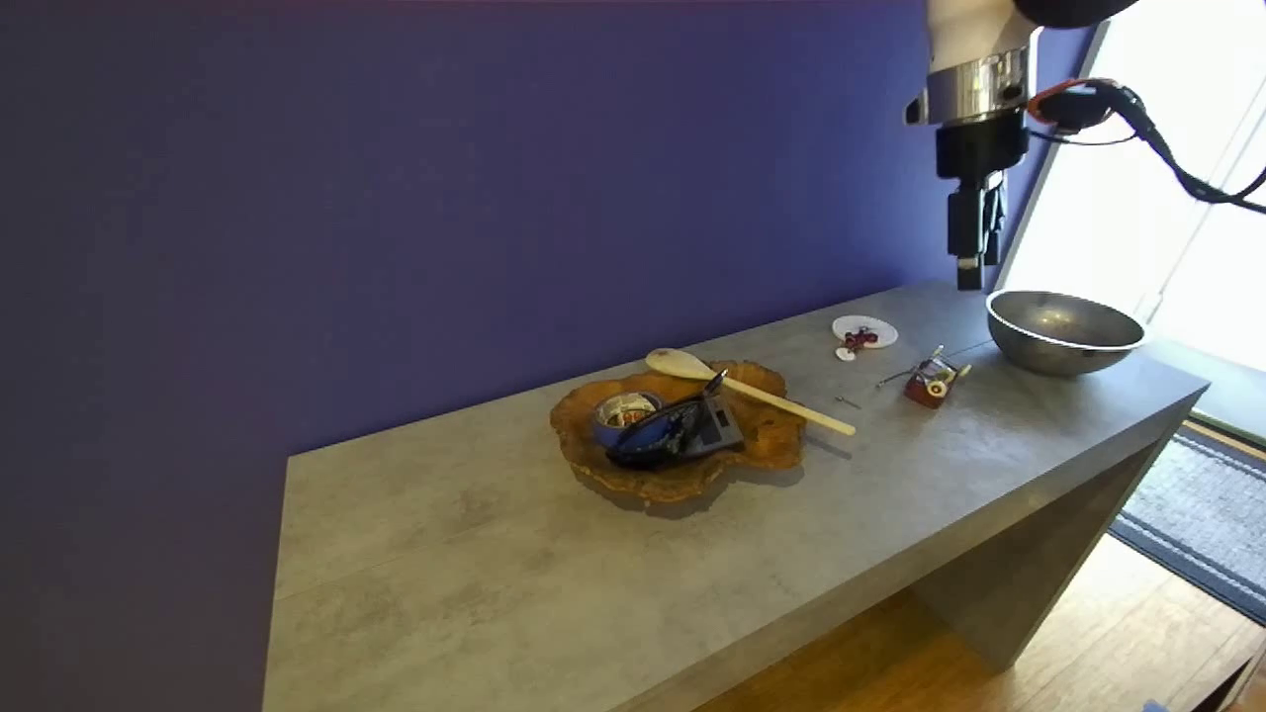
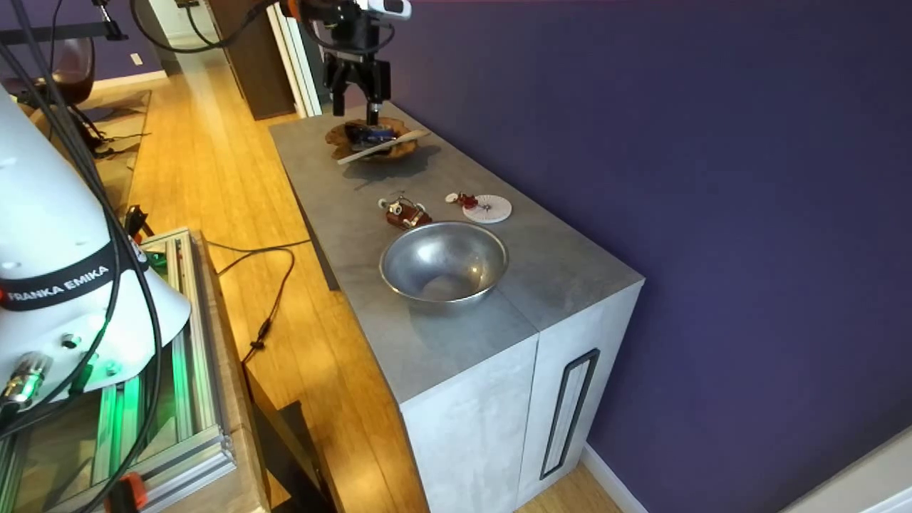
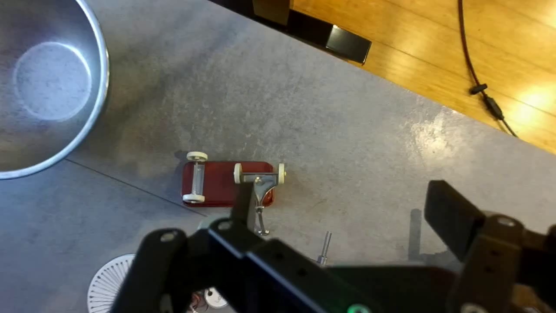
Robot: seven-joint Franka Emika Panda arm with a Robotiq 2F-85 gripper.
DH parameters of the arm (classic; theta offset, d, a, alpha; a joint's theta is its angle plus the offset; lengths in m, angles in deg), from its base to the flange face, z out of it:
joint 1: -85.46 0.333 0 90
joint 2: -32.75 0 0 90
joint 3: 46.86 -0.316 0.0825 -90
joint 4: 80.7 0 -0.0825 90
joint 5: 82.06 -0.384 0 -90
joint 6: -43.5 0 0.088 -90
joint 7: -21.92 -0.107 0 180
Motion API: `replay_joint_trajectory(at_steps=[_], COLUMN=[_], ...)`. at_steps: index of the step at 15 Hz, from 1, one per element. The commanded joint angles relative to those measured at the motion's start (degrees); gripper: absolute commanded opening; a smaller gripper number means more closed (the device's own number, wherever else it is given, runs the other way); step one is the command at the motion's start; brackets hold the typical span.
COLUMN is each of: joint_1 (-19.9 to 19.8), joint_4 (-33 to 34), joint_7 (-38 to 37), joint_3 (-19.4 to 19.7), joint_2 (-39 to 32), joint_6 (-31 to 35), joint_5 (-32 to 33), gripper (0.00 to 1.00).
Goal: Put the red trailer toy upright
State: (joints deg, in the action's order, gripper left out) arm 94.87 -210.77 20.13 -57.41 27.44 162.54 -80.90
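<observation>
Only wrist view: claw [image 3: 341, 190] overlaps trailer [image 3: 219, 182]

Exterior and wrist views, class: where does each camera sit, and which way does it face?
In an exterior view: raised opposite the purple wall, facing it slantwise across the counter; wrist and tool show.
In an exterior view: raised at the steel bowl end, facing along the counter to the wooden platter; arm base and tool show.
Wrist view: on the wrist, facing down at the red trailer toy; tool fingers show.
Both exterior views share bowl, platter, toy.
</observation>
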Motion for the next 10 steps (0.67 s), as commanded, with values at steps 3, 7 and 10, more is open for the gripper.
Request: replay_joint_trajectory(at_steps=[3,7,10], joint_1=[2.11,2.69,3.11], joint_4=[9.16,9.41,11.83], joint_7=[0.70,0.19,0.23], joint_3=[-0.04,0.26,0.36], joint_2=[-12.80,-14.28,-17.39], joint_6=[-0.13,0.38,0.36], joint_5=[2.87,3.64,4.50], gripper=[1.00,1.00,1.00])
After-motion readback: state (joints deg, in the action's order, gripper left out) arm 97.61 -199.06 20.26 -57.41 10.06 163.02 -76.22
